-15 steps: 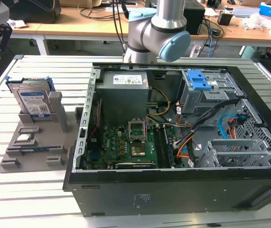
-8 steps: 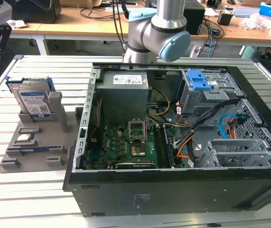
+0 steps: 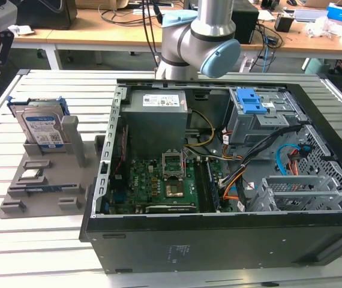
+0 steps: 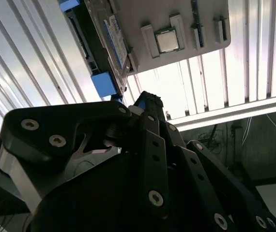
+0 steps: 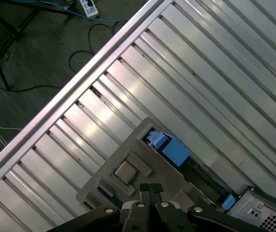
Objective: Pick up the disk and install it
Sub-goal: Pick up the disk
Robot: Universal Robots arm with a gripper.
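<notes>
Exterior view: one disk [image 3: 42, 127] upright in one holder [image 3: 33, 192]; first wrist view: tool [image 5: 150, 189] clenched.

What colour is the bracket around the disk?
Bright blue, clearest in the exterior view on the disk.

no print is coming out legible. the disk [image 3: 38, 113] is carrying a white-and-blue label [image 3: 45, 132] with lettering too small to make out, and the white sticker [image 3: 164, 100] on the grey power-supply box [image 3: 156, 129] is showing only faint lines.
</notes>
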